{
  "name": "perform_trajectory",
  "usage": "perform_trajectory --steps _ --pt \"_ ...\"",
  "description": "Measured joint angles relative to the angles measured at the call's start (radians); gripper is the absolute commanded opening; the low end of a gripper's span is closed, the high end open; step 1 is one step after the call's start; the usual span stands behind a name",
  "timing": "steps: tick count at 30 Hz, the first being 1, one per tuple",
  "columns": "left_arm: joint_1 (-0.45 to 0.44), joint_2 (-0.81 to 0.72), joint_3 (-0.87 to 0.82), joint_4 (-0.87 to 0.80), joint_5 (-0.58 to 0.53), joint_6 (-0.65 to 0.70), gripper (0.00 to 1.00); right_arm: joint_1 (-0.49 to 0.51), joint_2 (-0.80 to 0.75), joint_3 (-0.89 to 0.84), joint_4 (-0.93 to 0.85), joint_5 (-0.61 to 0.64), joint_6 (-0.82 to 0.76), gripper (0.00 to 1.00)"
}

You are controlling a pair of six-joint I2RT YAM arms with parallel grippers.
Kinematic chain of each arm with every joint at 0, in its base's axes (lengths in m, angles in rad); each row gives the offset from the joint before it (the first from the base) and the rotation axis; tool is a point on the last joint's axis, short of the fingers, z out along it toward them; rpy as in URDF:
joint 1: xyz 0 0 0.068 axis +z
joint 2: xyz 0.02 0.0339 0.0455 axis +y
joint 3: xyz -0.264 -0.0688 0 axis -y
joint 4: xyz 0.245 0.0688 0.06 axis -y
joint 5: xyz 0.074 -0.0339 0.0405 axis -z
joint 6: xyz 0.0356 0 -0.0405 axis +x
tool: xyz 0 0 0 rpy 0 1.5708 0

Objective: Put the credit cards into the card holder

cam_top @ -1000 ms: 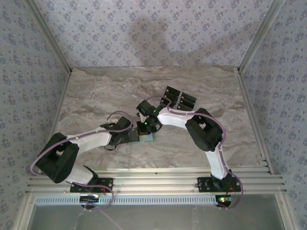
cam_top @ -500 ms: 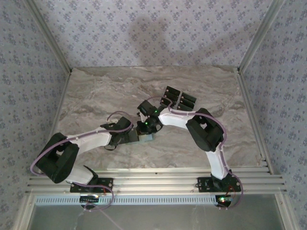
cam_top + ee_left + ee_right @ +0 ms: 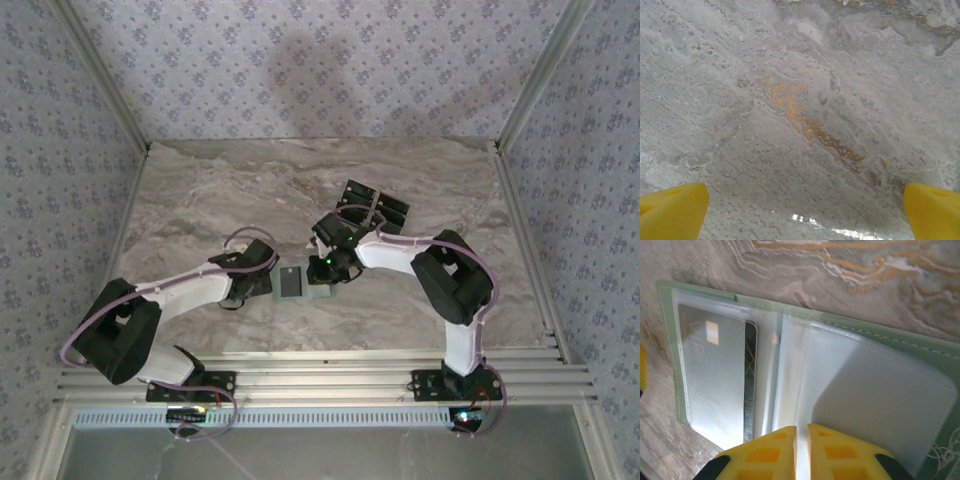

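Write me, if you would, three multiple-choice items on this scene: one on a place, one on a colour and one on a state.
1. Where does the card holder lie?
A. on the table, between the left gripper and the right gripper
B. at the far left corner
C. on the rails by the arm bases

2. What colour is the card holder's stitched border?
A. red
B. pale green
C. brown

3. How does the left gripper stand?
A. shut on a card
B. wide open over bare marble
C. shut on the card holder

Answers:
1 A: the top view shows it lying open between both grippers.
2 B: the right wrist view shows a green edge around the clear sleeves.
3 B: its yellow fingers sit at opposite corners of the left wrist view, with marble between them.
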Motion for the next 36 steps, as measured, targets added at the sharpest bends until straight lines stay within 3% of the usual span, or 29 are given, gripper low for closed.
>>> perform_trajectory --steps 14,36 --pt "0.000 0.047 0.006 0.009 0.019 0.002 1.00 0.013 -0.022 0.104 -0.050 0.020 -0.008 0.10" --pt "-0.008 0.068 0.018 0.011 0.018 0.007 1.00 0.044 0.094 0.143 -0.046 0.015 -0.007 0.07"
